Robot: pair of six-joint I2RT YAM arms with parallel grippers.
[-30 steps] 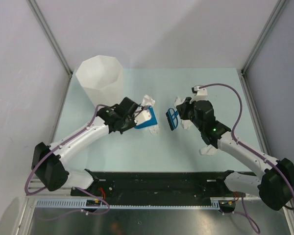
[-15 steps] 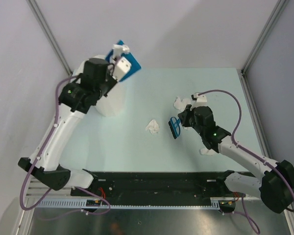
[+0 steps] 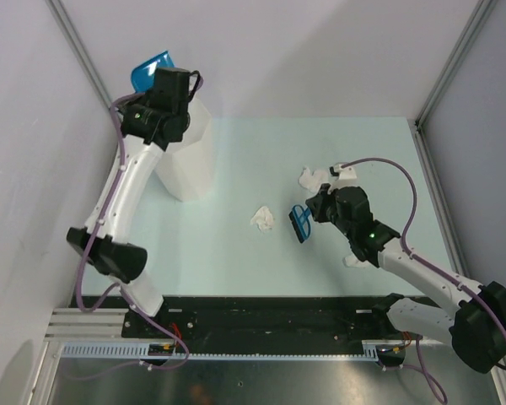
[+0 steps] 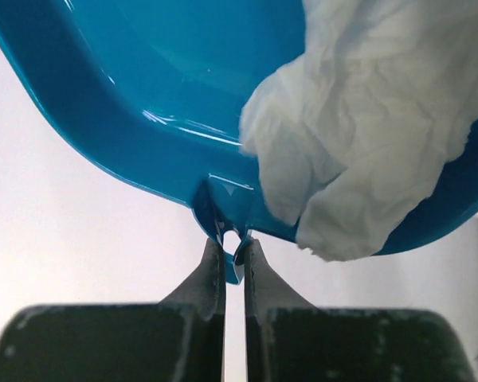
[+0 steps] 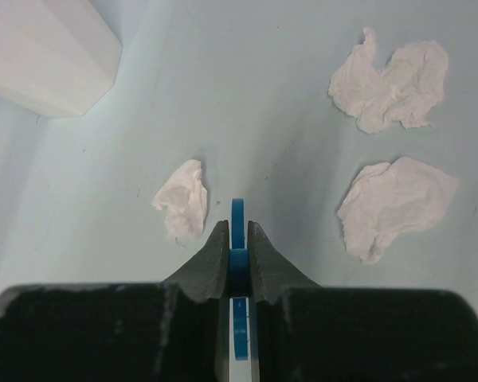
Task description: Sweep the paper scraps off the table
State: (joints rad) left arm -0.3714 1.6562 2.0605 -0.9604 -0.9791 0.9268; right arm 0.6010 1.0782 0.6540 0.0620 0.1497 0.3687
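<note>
The pale mint-green rectangular table [image 3: 236, 261] carries a tall white faceted bin [image 3: 192, 164] at its far left. The left gripper [image 4: 233, 248] is raised over that bin. Its jaws are pinched tight on the short handle tab of a blue plastic dustpan [image 4: 135, 87], which tilts away beyond the fingertips. One crumpled white paper wad [image 4: 366, 135] lies in the pan, ahead of the jaws and to their right in the left wrist view, and hangs over the pan's near rim.

The right gripper [image 5: 236, 232] sits low over the middle of the table. Its jaws are clamped on the thin handle of a small blue brush [image 3: 299, 222], whose head reaches past the fingertips.

In the right wrist view, three white crumpled paper scraps lie flat on the table. One [image 5: 183, 199] is just left of the jaw tips, a second [image 5: 394, 203] is off to their right, and a third [image 5: 390, 79] is farther ahead on the right. A fourth scrap [image 3: 352, 260] shows partly beneath the right forearm, behind the jaws.
</note>
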